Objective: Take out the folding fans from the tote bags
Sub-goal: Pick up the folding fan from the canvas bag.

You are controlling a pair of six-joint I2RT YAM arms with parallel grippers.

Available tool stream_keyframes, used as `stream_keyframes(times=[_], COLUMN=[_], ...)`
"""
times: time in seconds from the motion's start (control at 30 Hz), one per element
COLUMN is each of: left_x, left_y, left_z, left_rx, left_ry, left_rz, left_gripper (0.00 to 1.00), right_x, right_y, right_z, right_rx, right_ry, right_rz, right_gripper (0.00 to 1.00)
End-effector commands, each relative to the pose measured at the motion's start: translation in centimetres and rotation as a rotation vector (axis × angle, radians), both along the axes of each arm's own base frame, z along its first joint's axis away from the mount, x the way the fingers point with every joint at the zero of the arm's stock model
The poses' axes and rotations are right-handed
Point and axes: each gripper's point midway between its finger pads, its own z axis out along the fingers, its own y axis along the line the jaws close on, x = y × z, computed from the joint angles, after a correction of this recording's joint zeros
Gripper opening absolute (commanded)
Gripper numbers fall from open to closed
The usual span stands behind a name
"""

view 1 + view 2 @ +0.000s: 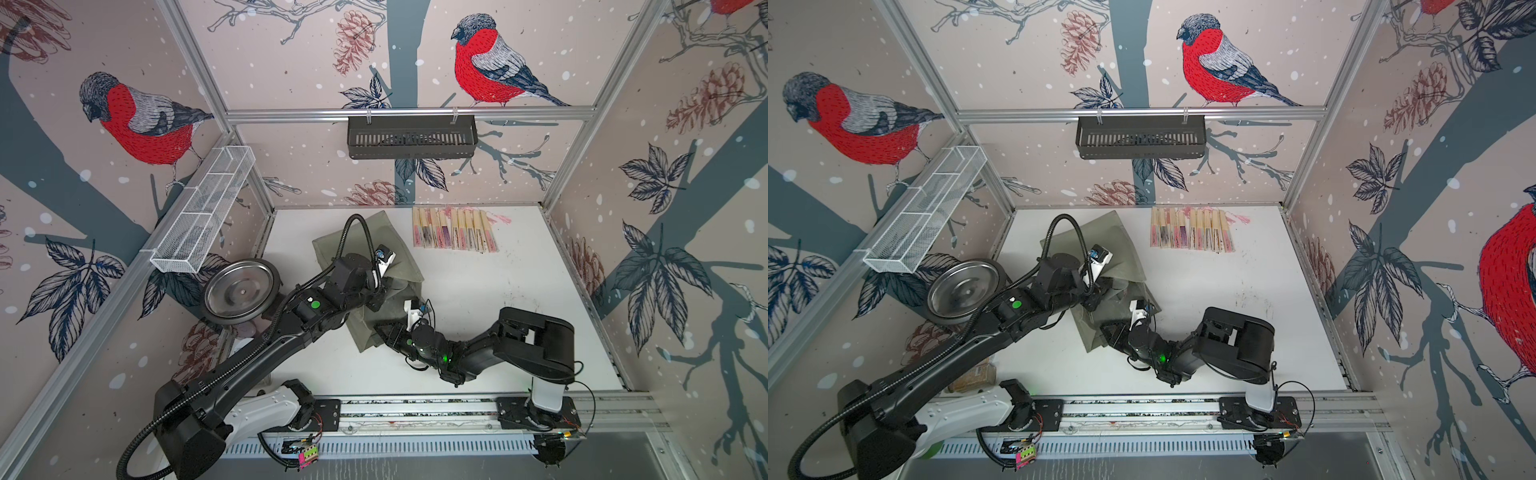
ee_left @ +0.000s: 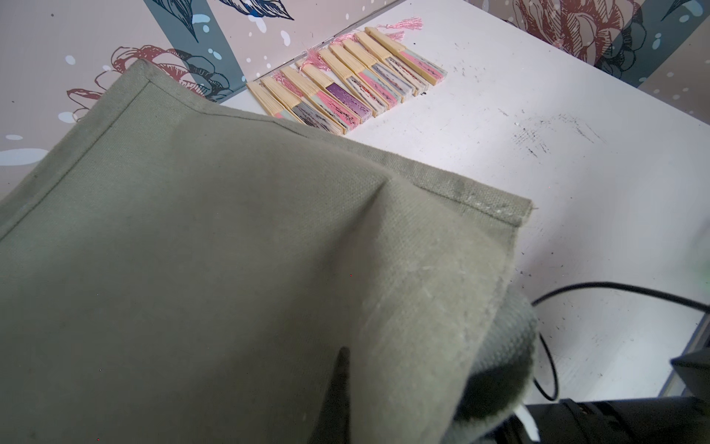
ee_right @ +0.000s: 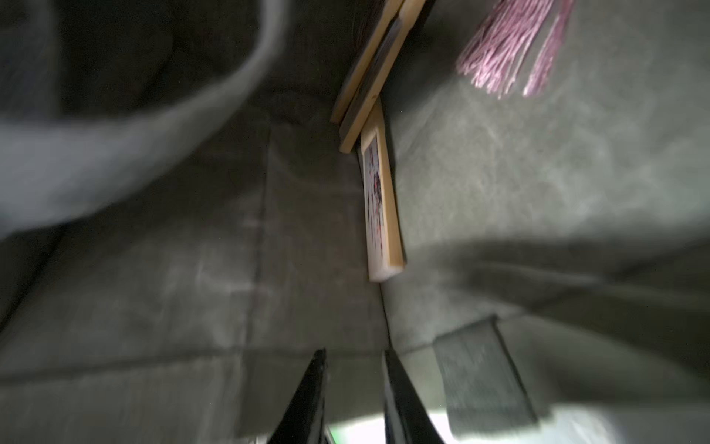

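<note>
The bag (image 1: 405, 270) lies on the left part of the table (image 1: 498, 311). The left gripper (image 1: 375, 301) is shut and seems to pinch the bag's cloth to hold the mouth up. The right gripper (image 3: 354, 355) pokes into the mouth from the near side. Its jaws are a little way apart, with nothing between them.

A row of fans (image 1: 455, 235) lies at the far edge of the table, to the right of the bag. They are out. Two more are inside the bag. One fan (image 3: 378, 207) lies just ahead of the right gripper, along a fold in the cloth. The other fan (image 3: 378, 65) lies deeper in and partly covers its end. A pink tassel (image 3: 499, 50) lies beside them.

I think a fan is light, thin and stiff. The smooth wood may slip, and it looks easy to crack, so a soft squeeze is best. Hold it across its two flat wood sides, at the closest end. Do not pull the floppy tassel. The bag is soft and can sag onto the fans.
</note>
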Motion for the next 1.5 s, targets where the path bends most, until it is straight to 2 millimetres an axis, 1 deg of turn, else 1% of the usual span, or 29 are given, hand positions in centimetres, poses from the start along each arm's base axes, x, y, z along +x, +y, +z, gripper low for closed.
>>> stream_keyframes(times=[0.0,0.03,0.13,0.2,0.4,0.43,0.5,0.57,0.63,0.7,0.77,0.97,1.1,1.2,1.3,1.47], left_x=[0.3,0.4,0.4,0.4,0.6,0.6,0.5,0.3,0.2,0.2,0.2,-0.1,-0.3,-0.4,-0.4,-0.4], left_y=[-0.3,-0.3,-0.5,-0.7,-0.4,-0.3,-0.4,-0.4,-0.4,-0.3,-0.4,-0.3,-0.3,-0.4,-0.2,-0.2], left_z=[1.0,0.9,0.7,0.9,1.1,0.9,0.7,0.5,0.3,0.1,0.0,0.1,0.0,0.1,0.0,-0.2], left_rx=[-0.018,-0.015,-0.016,-0.024,-0.017,-0.012,-0.010,-0.013,-0.018,-0.012,-0.011,-0.023,-0.029,-0.035,-0.035,-0.030], left_ry=[-0.031,-0.031,-0.023,-0.025,-0.037,-0.037,-0.034,-0.028,-0.031,-0.029,-0.024,-0.028,-0.026,-0.025,-0.027,-0.021], left_rz=[-0.008,-0.008,-0.014,-0.018,-0.004,-0.004,-0.008,-0.015,-0.017,-0.018,-0.021,-0.028,-0.032,-0.035,-0.030,-0.027], left_gripper=[0.00,0.00,0.00,0.00,0.00,0.00,0.00,0.00,0.00,0.00,0.00,0.00,0.00,0.00,0.00,0.00], right_x=[1.5,2.0,3.3,3.8,4.4,4.4,4.2,4.1,3.5,2.6,2.2,2.3,3.2,3.5,3.6,3.6], right_y=[1.1,1.4,2.2,2.9,4.7,4.8,5.1,5.5,6.2,7.3,8.3,9.6,10.4,10.9,11.3,10.7], right_z=[2.2,2.1,1.0,0.3,-2.9,-3.4,-3.6,-4.5,-4.6,-5.1,-5.3,-6.0,-6.7,-5.8,-5.6,-4.1], right_rx=[0.123,0.110,0.060,0.053,-0.041,-0.048,-0.034,-0.058,-0.055,-0.074,-0.066,-0.040,-0.056,-0.004,0.018,0.054], right_ry=[0.003,-0.006,-0.006,0.000,0.006,0.016,0.011,0.045,0.057,0.073,0.083,0.103,0.093,0.052,0.029,-0.032], right_rz=[-0.019,-0.013,-0.018,0.006,0.080,0.094,0.124,0.165,0.217,0.296,0.348,0.421,0.432,0.448,0.461,0.459], right_gripper=[0.32,0.33,0.36,0.37,0.43,0.43,0.45,0.45,0.45,0.46,0.45,0.41,0.40,0.35,0.26,0.16])
